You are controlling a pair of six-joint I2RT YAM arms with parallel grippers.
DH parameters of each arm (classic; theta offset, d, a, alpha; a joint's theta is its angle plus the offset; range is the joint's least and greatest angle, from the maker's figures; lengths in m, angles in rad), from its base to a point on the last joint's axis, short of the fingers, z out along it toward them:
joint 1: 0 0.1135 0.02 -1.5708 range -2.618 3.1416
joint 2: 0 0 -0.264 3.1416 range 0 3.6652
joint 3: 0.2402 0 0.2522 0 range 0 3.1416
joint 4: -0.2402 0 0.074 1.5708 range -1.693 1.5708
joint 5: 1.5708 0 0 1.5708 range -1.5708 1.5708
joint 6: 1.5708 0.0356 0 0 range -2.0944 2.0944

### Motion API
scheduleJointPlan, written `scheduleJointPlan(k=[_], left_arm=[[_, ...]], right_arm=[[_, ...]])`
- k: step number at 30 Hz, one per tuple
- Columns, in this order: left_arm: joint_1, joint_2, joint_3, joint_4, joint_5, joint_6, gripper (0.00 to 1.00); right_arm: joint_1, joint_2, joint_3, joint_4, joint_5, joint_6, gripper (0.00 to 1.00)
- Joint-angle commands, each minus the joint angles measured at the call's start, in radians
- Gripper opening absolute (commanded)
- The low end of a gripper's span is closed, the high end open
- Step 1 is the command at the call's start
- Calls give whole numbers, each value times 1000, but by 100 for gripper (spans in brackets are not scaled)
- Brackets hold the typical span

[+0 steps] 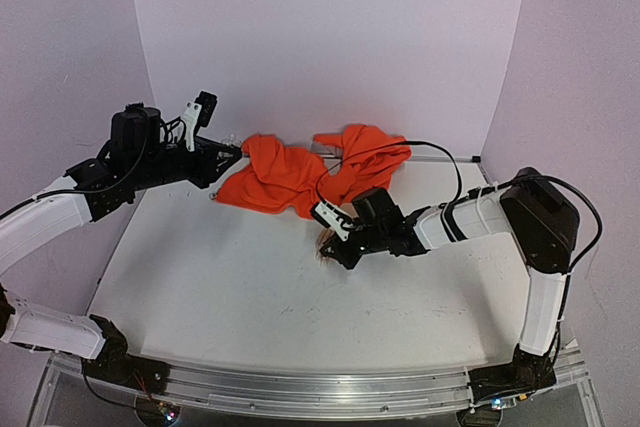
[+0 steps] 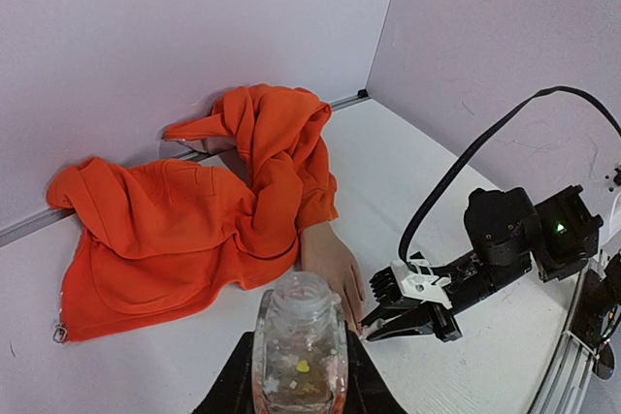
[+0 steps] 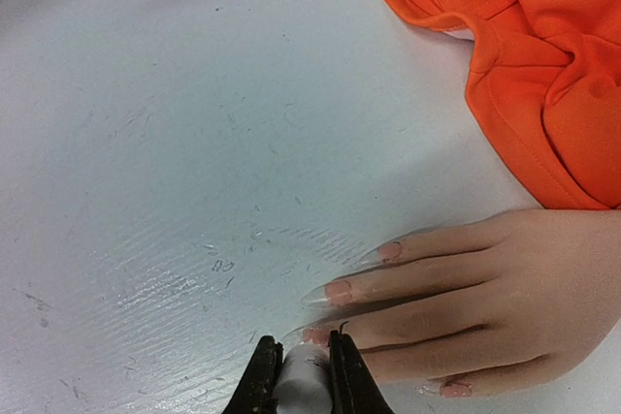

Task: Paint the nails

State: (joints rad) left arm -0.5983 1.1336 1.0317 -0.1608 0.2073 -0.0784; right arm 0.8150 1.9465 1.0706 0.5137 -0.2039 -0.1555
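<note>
Pinching a brush (image 3: pixel 303 393) in right hand (image 3: pixel 303 375) at the nails (image 3: pixel 338 290), gripped bottle (image 2: pixel 299 322) in left hand (image 2: pixel 301 385); judged painting barely begun.

Glossy nails (image 3: pixel 332 291), cloth sleeve (image 3: pixel 543 75), scuffed matt tabletop (image 3: pixel 175 123)

The top camera is looking down from behind the arm bases (image 1: pixel 500 382) toward twelve o'clock. The left wrist camera is facing two o'clock from farther off, the right wrist camera nine o'clock, close in; both are showing the mannequin hand (image 3: pixel 505 298).
</note>
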Motion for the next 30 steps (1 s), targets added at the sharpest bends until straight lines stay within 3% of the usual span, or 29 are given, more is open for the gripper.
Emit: scheduleJointPlan(k=[1,30], left_arm=[[6,-11,7,30,9,2,0],[6,-12,7,30,7,6,0]], right_arm=[[8,-17,23,18,22,9,0],[9,31,45,13,0,2,0]])
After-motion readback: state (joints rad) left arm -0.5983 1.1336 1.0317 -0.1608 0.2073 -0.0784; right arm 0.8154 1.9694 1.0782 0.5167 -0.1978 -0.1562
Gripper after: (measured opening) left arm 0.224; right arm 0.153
